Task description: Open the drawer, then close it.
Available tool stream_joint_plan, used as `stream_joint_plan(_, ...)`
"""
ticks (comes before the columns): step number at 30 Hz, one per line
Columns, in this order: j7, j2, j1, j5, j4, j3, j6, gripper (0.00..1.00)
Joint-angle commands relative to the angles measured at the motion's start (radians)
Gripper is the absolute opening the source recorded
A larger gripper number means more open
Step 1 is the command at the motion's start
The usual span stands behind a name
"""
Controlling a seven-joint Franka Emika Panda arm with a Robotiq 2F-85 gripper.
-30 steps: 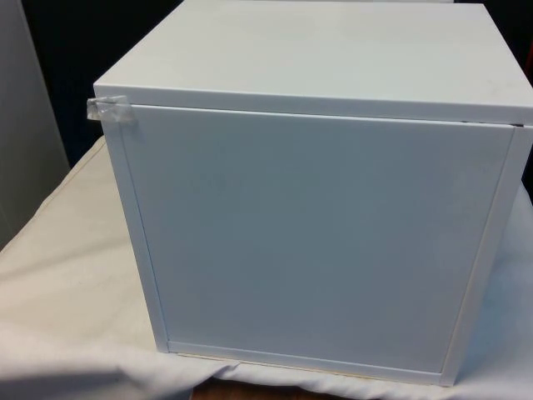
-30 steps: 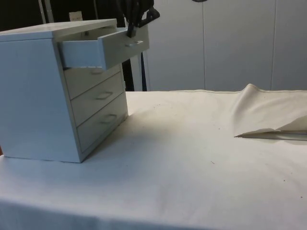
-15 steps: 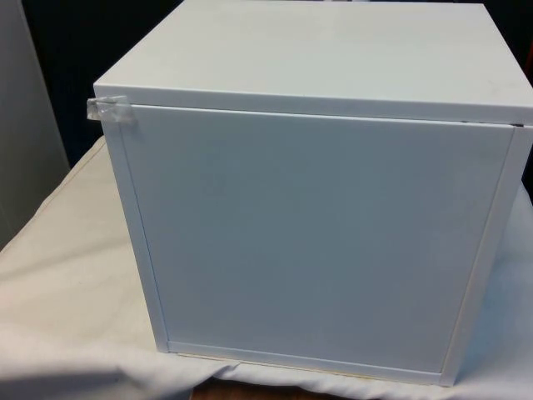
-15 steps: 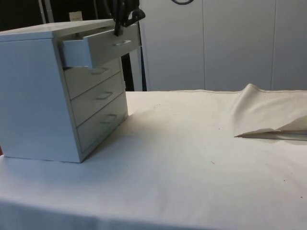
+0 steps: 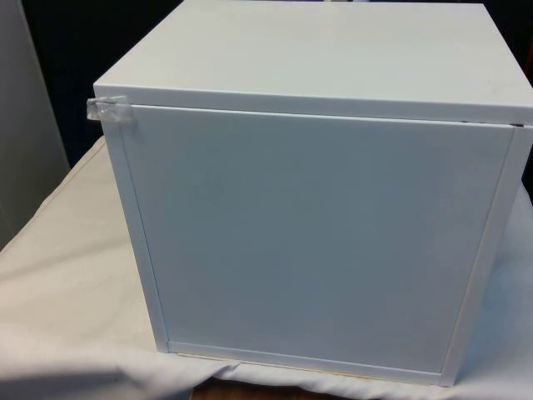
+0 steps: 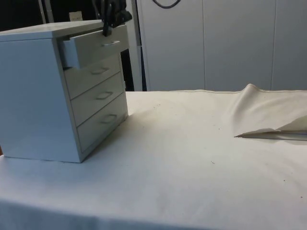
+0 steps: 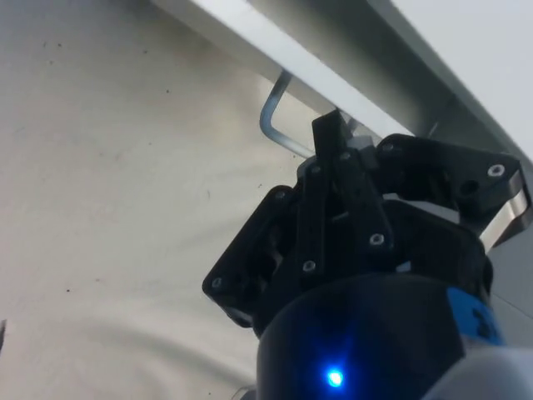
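Observation:
A white chest of drawers stands on the cloth and turns its plain back to the front view. Its top drawer sticks out a short way, while the three drawers below sit flush. My black gripper is at the upper edge of the top drawer's front, just above its small handle. In the wrist view the fingers are pressed together right beside the bent metal handle, at the drawer front's upper edge. My gripper is shut, and nothing shows between the fingers.
The white tablecloth stretches open from the chest to the side view's right, where it rises in a raised fold. A bit of clear tape clings to the chest's upper back corner.
The top drawer has slid most of the way back into the chest. My gripper has moved with the drawer front towards the chest.

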Motion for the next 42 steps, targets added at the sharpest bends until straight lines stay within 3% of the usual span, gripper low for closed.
stream_joint_plan(1,0.002,0.007,0.000,0.000,0.007,-0.001,0.000,0.00)
stream_joint_plan(8,0.024,0.072,-0.004,-0.005,0.071,-0.008,0.020,0.00)
stream_joint_plan(9,0.021,0.059,0.000,0.000,0.059,-0.004,0.003,0.00)
stream_joint_plan(16,0.044,0.118,-0.003,-0.004,0.123,-0.011,0.019,0.00)
stream_joint_plan(20,0.052,0.119,-0.003,-0.007,0.128,-0.012,0.016,0.00)
stream_joint_plan(25,0.065,0.089,0.002,-0.018,0.105,-0.009,0.009,0.00)
stream_joint_plan(26,0.051,0.099,0.002,0.000,0.113,-0.009,0.006,0.00)
stream_joint_plan(32,0.084,0.038,0.006,-0.030,0.052,0.000,0.007,0.00)
stream_joint_plan(33,0.063,0.051,0.006,-0.003,0.062,-0.002,0.006,0.00)
stream_joint_plan(36,0.099,0.006,0.009,-0.040,0.018,0.006,0.005,0.00)
stream_joint_plan(41,0.125,-0.042,0.011,-0.058,-0.033,0.016,0.004,0.00)
stream_joint_plan(42,0.109,-0.032,0.012,-0.037,-0.027,0.012,0.005,0.00)
